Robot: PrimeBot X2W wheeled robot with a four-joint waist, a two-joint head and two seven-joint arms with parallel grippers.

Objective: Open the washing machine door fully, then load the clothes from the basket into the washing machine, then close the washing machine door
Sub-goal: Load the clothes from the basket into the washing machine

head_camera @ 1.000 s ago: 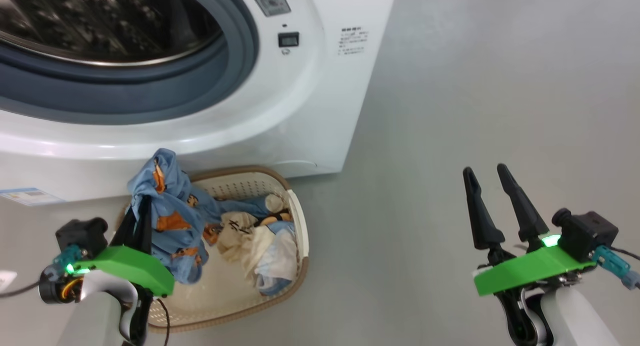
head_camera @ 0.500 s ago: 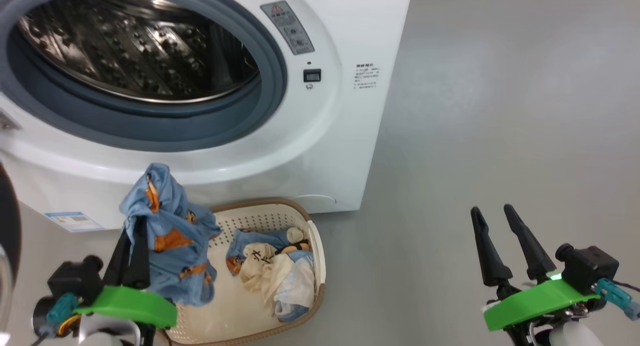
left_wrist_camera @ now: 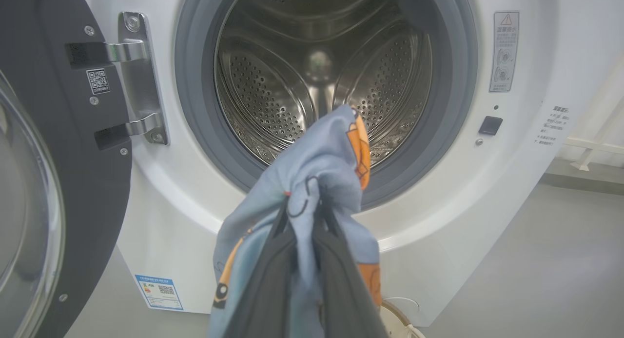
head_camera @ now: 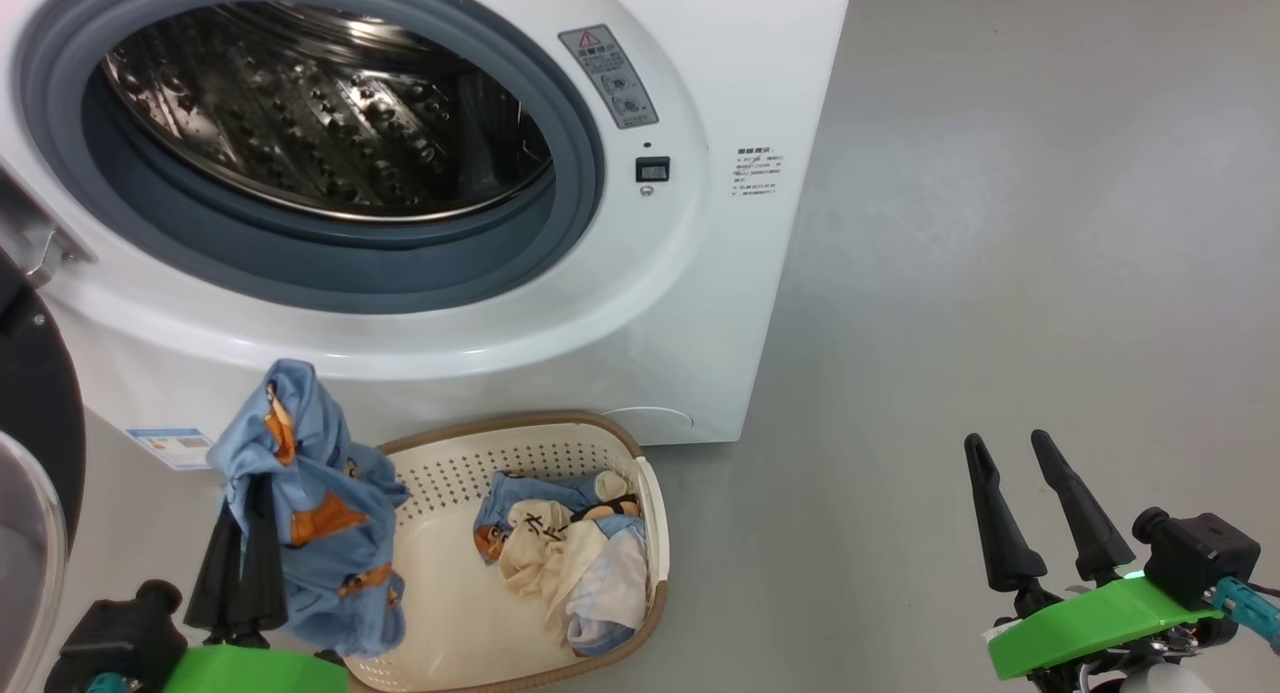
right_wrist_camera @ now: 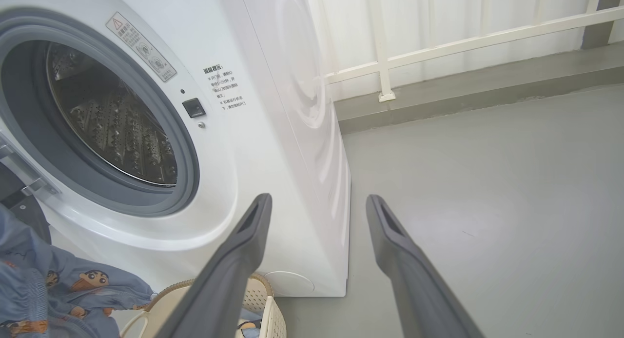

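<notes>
The left gripper (head_camera: 248,518) has its jaws pinched shut on a blue garment (head_camera: 300,493) printed with orange cartoons. It holds the garment above the left end of the basket (head_camera: 520,425), in front of the washing machine (head_camera: 700,303). The cloth bunches over the fingertips and hangs in loose folds on both sides. The door (head_camera: 35,403) stands swung out at the left, and the steel drum (head_camera: 330,123) lies open behind its grey-blue gasket (head_camera: 330,263). The rest of the clothes (head_camera: 570,563), blue, cream and white, lie heaped at the right end of the basket. The right gripper (head_camera: 1006,443) hovers over the floor (head_camera: 1000,223) well to the right, jaws wide apart and empty.

These pieces look light, limp and not slippery, so a pinch on a gathered fold should carry one. The trailing ends will likely sag and may drag on the gasket lip, so the garment wants carrying well inside the drum before release. On the heap, the raised cream fold on top seems the easiest hold.
</notes>
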